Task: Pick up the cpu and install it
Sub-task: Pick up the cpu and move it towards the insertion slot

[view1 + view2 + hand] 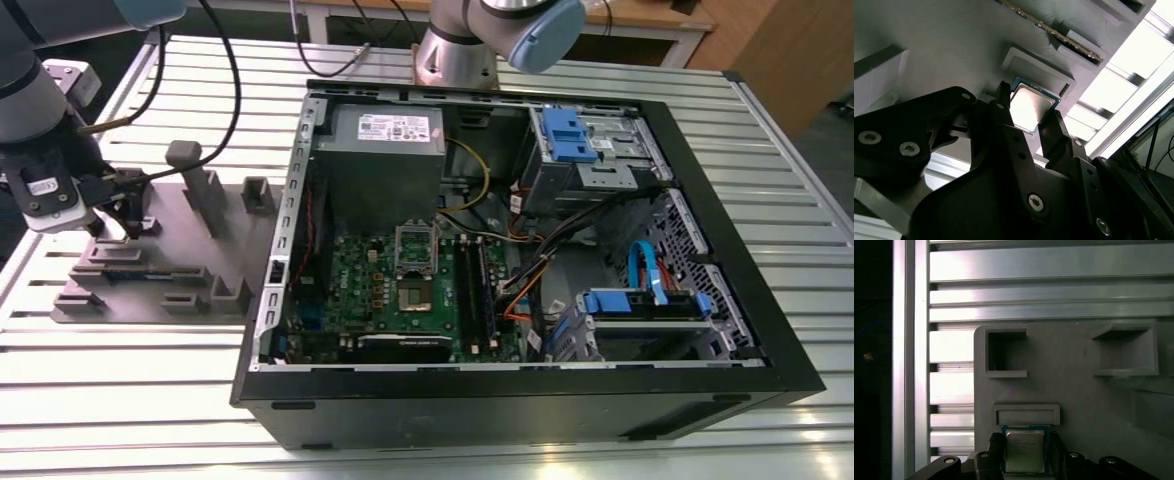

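Second wrist view shows the gripper [1028,102] closed snugly on the cpu [1031,107], down at the grey holder [929,45]. In the exterior view, that holder sits on the tabletop [134,385] at nine o'clock from the computer case [507,410]. The grab looks done. Lifting it and putting it in the green board [387,300] is not yet done.

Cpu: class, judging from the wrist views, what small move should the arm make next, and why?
Probably a short, straight lift, once the grip is sure. The gripper straddles the cpu, which lies flat on the grey fixture beside a raised block, so sliding sideways could catch it.
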